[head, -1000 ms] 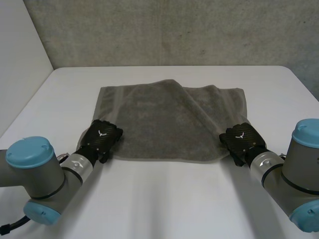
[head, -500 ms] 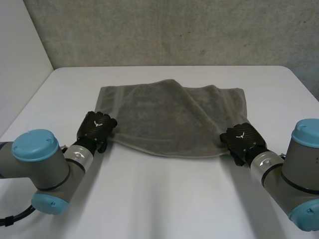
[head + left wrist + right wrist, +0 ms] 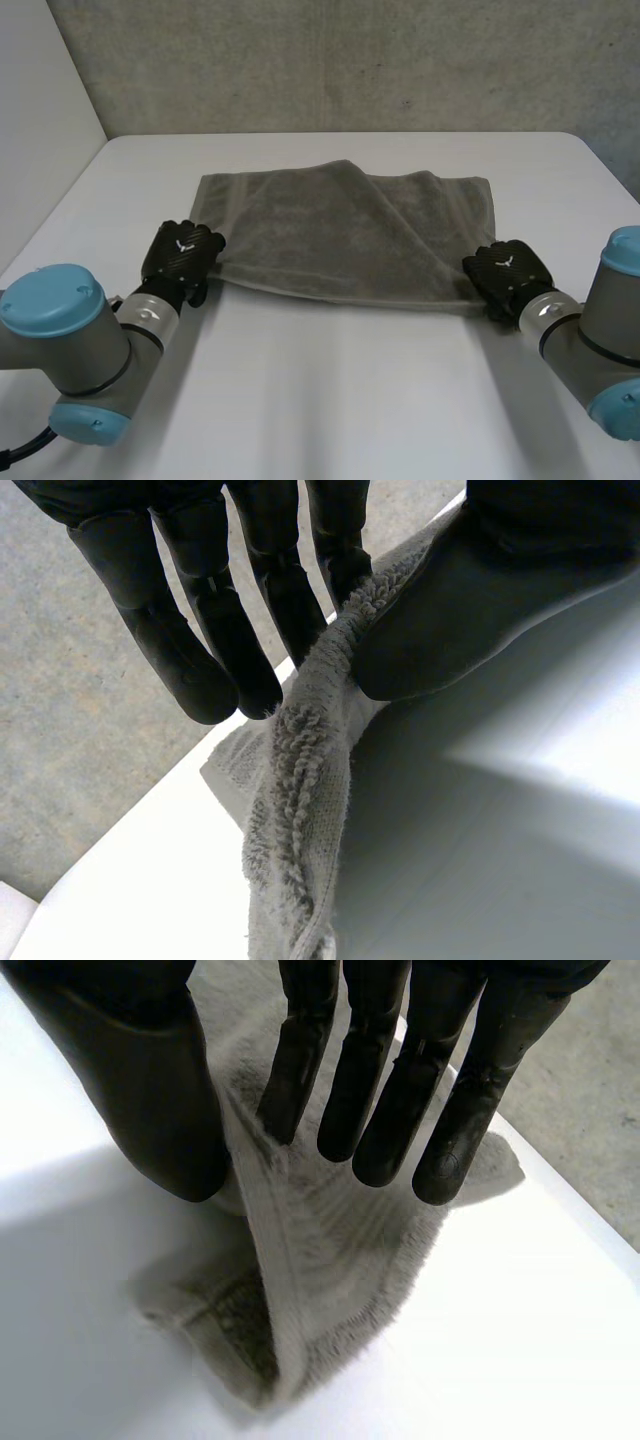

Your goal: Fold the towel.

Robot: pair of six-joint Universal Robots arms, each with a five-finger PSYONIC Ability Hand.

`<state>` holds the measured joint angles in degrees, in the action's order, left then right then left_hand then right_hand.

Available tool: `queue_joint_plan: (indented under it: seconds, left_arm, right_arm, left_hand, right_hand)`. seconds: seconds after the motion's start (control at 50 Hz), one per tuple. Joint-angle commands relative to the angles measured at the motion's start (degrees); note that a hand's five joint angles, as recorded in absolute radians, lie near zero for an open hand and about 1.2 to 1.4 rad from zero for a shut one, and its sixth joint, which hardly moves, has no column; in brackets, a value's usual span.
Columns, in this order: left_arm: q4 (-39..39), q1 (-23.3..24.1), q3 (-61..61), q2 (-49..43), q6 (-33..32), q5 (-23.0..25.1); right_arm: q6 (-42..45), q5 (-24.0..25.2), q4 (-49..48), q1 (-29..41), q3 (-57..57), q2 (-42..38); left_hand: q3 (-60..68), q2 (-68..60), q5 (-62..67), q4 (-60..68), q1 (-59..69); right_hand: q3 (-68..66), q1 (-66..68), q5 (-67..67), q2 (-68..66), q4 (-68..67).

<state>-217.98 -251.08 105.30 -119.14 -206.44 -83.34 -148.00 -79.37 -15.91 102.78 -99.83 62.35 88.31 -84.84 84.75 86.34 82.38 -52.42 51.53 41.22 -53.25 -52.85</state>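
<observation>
While the grey towel (image 3: 350,230) lies spread on the white table (image 3: 330,400), only its near left corner is pinched. In its wrist view, the left hand (image 3: 182,254) clamps the near left corner between its thumb and fingers (image 3: 285,590). The right hand (image 3: 510,274) is partly open around the near right corner, with its thumb apart from its fingers (image 3: 300,1060). Compared with 1.0 s ago, the 2 hands have drawn apart, the left one also farther from the robot. The towel's near edge now runs straight between them, farther up the table.
</observation>
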Motion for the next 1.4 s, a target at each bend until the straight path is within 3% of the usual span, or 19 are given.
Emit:
queue_joint_plan:
  seconds: [0.02,0.12,0.36,0.42,0.44,0.46,0.48,0.52,0.7,0.82,0.86,0.9,0.94,1.04,1.2,1.24,1.34,1.4]
  left_arm:
    - [0.1,-0.6,-0.1,0.3,0.0,-0.2]
    - [0.3,-1.0,-0.1,0.8,0.1,-0.2]
    - [0.5,-1.8,-0.2,0.9,0.1,-0.2]
    - [0.5,-2.0,-0.3,1.0,0.1,-0.2]
    - [0.5,-2.1,-0.2,1.0,0.1,-0.1]
    - [0.6,-2.3,-0.2,1.0,0.1,-0.1]
    - [0.6,-2.3,-0.2,1.0,0.1,-0.1]
    - [0.6,-2.4,-0.1,1.1,0.1,-0.1]
    - [1.4,-3.6,1.2,10.2,3.2,-0.2]
    - [6.1,-4.0,1.3,16.2,5.9,0.2]
    - [14.1,-3.9,1.5,18.9,5.6,0.4]
    - [17.5,-3.8,2.2,20.0,5.5,0.5]
    - [21.4,-3.9,3.8,21.5,5.3,0.6]
    - [27.5,-4.1,9.2,27.3,4.0,0.7]
    - [30.9,-6.0,14.7,36.3,0.4,0.9]
    - [31.2,-6.4,14.9,37.2,-0.1,1.1]
    - [30.3,-6.8,13.5,36.6,-0.2,3.1]
    - [28.5,-6.8,9.4,29.0,-0.3,5.6]
  right_arm:
    - [0.3,0.1,4.1,-2.2,1.7,0.0]
    - [-0.1,0.2,9.1,-4.0,3.8,0.0]
    - [-0.2,0.4,8.9,-5.1,4.1,-1.3]
    - [-0.3,0.4,8.9,-5.2,4.3,-1.4]
    - [-0.3,0.4,8.7,-5.5,4.3,-1.4]
    - [-0.3,0.4,8.7,-5.5,4.3,-1.4]
    - [-0.3,0.4,8.3,-5.8,4.3,-1.3]
    - [-0.4,0.3,7.5,-5.9,4.2,-0.7]
    - [-0.2,-1.0,3.7,-7.3,2.3,13.1]
    - [4.0,4.1,4.0,-7.9,-0.1,21.1]
    - [6.5,5.0,4.8,-8.0,-1.2,21.9]
    - [10.8,5.5,6.6,-8.0,-2.7,22.5]
    - [20.4,5.5,11.8,-9.3,-5.8,23.9]
    - [29.5,6.6,19.6,-11.3,-9.8,27.9]
    - [30.6,9.7,25.4,-15.9,-11.2,36.6]
    - [30.6,14.8,27.3,-19.9,-10.5,38.0]
    - [30.1,18.8,27.2,-20.7,-8.2,35.3]
    - [29.7,18.4,26.8,-20.2,-6.3,30.8]
  left_hand:
    - [-8.3,4.8,-14.7,-6.3,-2.4]
    - [-8.3,4.8,-14.7,-6.3,-2.4]
    - [-8.3,4.8,-14.7,-6.3,-2.4]
    - [-8.3,4.8,-14.7,-6.3,-2.4]
    - [-8.3,4.8,-14.7,-6.3,-2.4]
    - [-8.3,4.8,-14.7,-6.3,-2.4]
    - [-8.3,4.8,-14.7,-6.3,-2.4]
    - [-8.3,4.8,-14.7,-6.3,-2.4]
    - [-8.3,4.8,-14.7,-6.3,-2.4]
    - [-8.3,4.8,-14.7,-6.3,-2.4]
    - [-8.3,4.8,-14.7,-6.3,-2.4]
    - [-8.3,4.8,-14.7,-6.3,-2.4]
    - [-8.3,4.8,-14.7,-6.3,-2.4]
    - [-8.3,4.8,-14.7,-6.3,-2.4]
    - [-8.3,4.8,-14.7,-6.3,-2.4]
    - [-8.3,4.8,-14.7,-6.3,-2.4]
    - [-8.3,4.8,-14.7,-6.3,-2.4]
    - [-8.3,4.8,-14.7,-6.3,-2.4]
  right_hand:
    - [2.3,-1.4,-1.1,3.1,2.7]
    - [2.6,-1.7,-1.4,3.5,3.1]
    - [2.6,-1.8,-1.4,3.5,3.1]
    - [-2.9,3.8,4.1,-2.1,-2.5]
    - [-14.2,15.1,15.4,-13.4,-13.8]
    - [-14.4,15.2,15.5,-13.5,-13.9]
    - [-27.4,28.3,28.6,-26.6,-27.0]
    - [-27.6,28.5,28.8,-26.7,-27.2]
    - [-27.6,28.5,28.8,-26.7,-27.2]
    - [-27.6,28.5,28.8,-26.7,-27.2]
    - [-27.6,28.5,28.8,-26.7,-27.2]
    - [-27.6,28.5,28.8,-26.7,-27.2]
    - [-27.6,28.5,28.8,-26.7,-27.2]
    - [-27.6,28.5,28.8,-26.7,-27.2]
    - [-27.6,28.5,28.8,-26.7,-27.2]
    - [-27.6,28.5,28.8,-26.7,-27.2]
    - [-27.6,28.5,28.8,-26.7,-27.2]
    - [-27.6,28.5,28.8,-26.7,-27.2]
